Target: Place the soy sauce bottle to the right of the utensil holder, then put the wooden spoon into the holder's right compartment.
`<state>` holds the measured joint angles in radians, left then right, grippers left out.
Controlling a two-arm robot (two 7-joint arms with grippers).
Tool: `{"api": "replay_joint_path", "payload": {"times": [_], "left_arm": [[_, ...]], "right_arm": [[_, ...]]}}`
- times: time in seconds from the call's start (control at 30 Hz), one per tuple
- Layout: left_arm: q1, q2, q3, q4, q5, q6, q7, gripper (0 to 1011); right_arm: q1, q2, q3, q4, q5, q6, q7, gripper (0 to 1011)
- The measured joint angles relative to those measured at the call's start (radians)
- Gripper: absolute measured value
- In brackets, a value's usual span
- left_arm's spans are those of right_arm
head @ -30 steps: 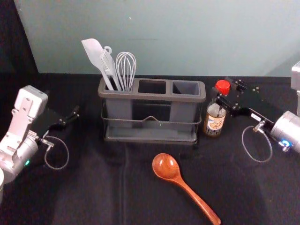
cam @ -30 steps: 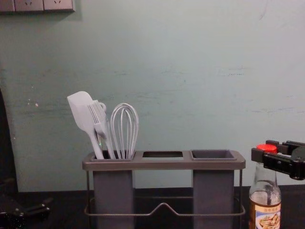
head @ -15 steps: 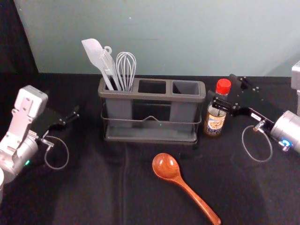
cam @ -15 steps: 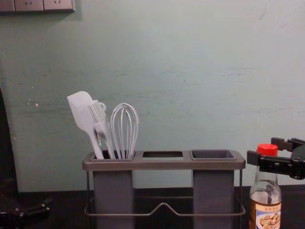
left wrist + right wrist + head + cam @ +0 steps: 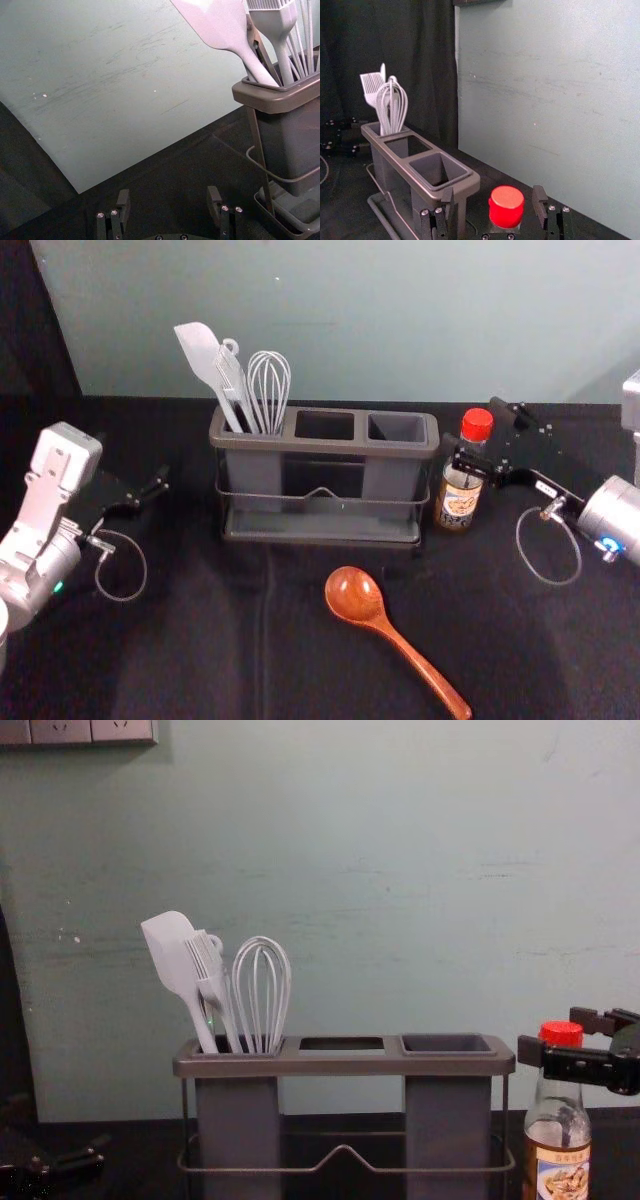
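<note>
Red-capped, the soy sauce bottle [image 5: 459,502] is being flanked by the right gripper [image 5: 493,194], jaws wide; its placement right of the utensil holder [image 5: 300,445] is seemingly being completed. Well apart from those jaws, the wooden spoon [image 5: 353,595] is waiting to be inserted. The left gripper [image 5: 168,191] is idling leftward, jaws wide.

We hold our right gripper [image 5: 472,424] over the right side of the worktop [image 5: 200,650], reaching inward near its far edge, roughly level, its two fingers [image 5: 539,200] spread apart. Our left gripper [image 5: 137,462] hangs over the worktop's left side, angled inward and toward the far edge, its fingers [image 5: 123,202] also parted.
</note>
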<state>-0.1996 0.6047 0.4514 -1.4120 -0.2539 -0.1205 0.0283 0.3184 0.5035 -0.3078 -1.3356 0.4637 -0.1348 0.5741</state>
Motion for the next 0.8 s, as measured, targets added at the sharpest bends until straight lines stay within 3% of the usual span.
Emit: {"api": "replay_joint_path", "payload": {"times": [0.5,0.67,0.8], "left_arm": [[0.000,0.000,0.000,0.000,0.000,0.000,0.000,1005],[0.000,0.000,0.000,0.000,0.000,0.000,0.000,1005],[0.000,0.000,0.000,0.000,0.000,0.000,0.000,1005]], "right_arm": [[-0.069,0.040,0.060,-0.162,-0.014,-0.010,-0.044,1002],[-0.113,0.069,0.082,-0.260,-0.028,-0.010,-0.061,1003],[-0.128,0.086,0.079,-0.315,-0.035,0.004,-0.054,1003]]}}
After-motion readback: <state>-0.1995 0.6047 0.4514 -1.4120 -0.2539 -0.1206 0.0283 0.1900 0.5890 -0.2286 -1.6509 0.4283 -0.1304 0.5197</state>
